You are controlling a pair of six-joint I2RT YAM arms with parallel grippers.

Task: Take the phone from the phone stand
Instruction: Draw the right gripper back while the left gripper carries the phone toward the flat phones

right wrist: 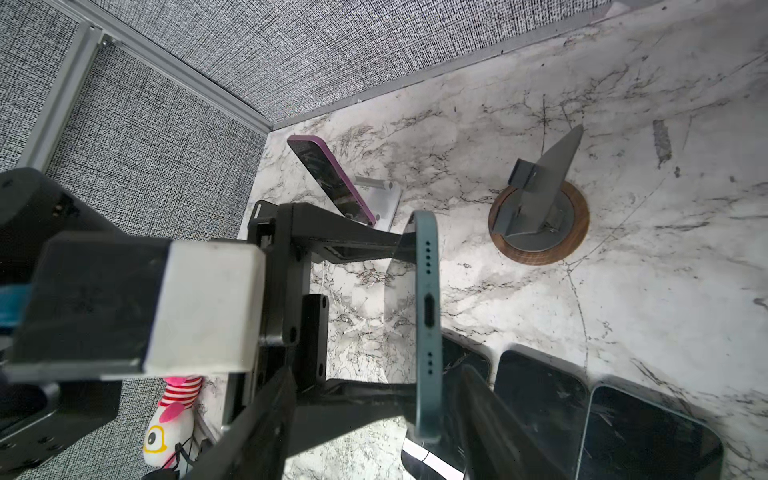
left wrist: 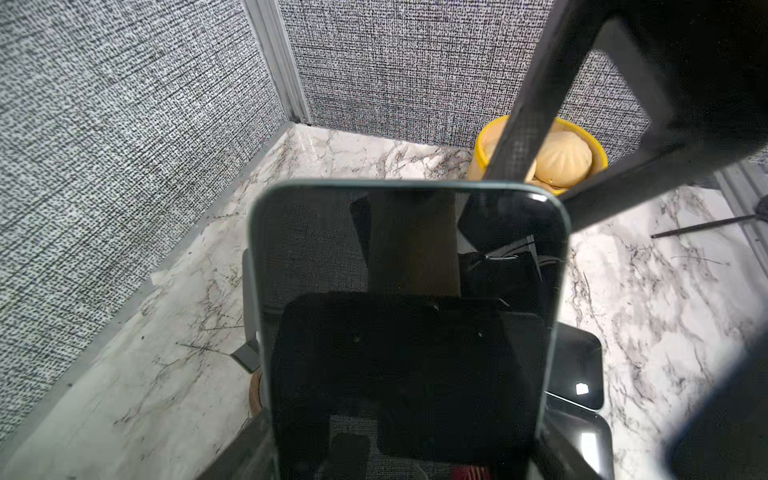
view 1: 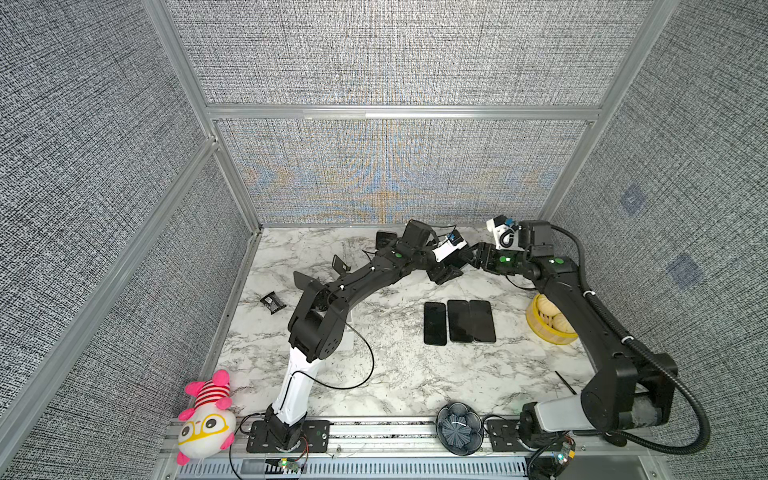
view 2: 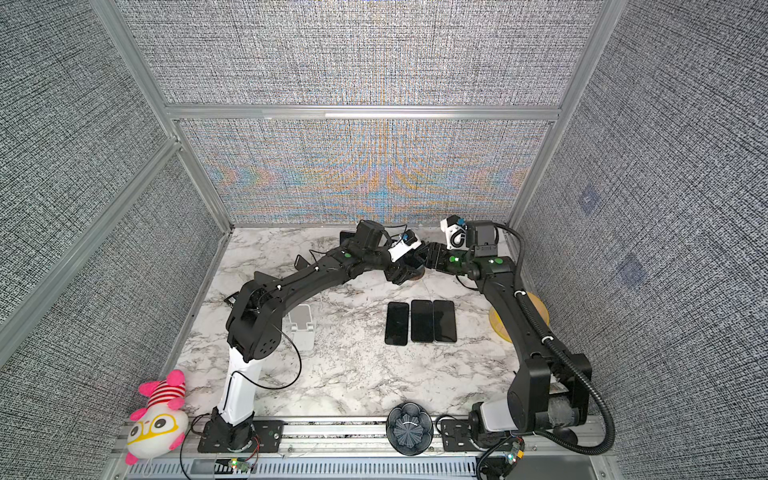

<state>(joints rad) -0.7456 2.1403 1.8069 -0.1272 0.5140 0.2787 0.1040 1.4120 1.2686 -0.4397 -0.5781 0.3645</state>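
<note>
The left arm rises from its base at 7 o'clock on the tabletop (view 1: pixel 415 374), folds at the elbow and stretches its forearm toward 1 o'clock, where it meets the right arm. The right arm climbs from 5 o'clock along the right edge and turns its wrist toward 9 o'clock. The left claw (right wrist: pixel 409 318) is closed across the width of the phone (left wrist: pixel 407 332), one finger pressed on each long side, and holds it edge-on above the tabletop. The right claw (view 1: pixel 473 257) faces the phone's port end with its fingers spread. They straddle the thin edge loosely, with a gap showing, and grip nothing. The phone is off the phone stand (right wrist: pixel 539 216), which sits on its round wooden base just beside and below the held phone, apart from it. Three dark phones (view 1: pixel 459 322) lie flat side by side toward 3 o'clock from the tabletop's centre.
</note>
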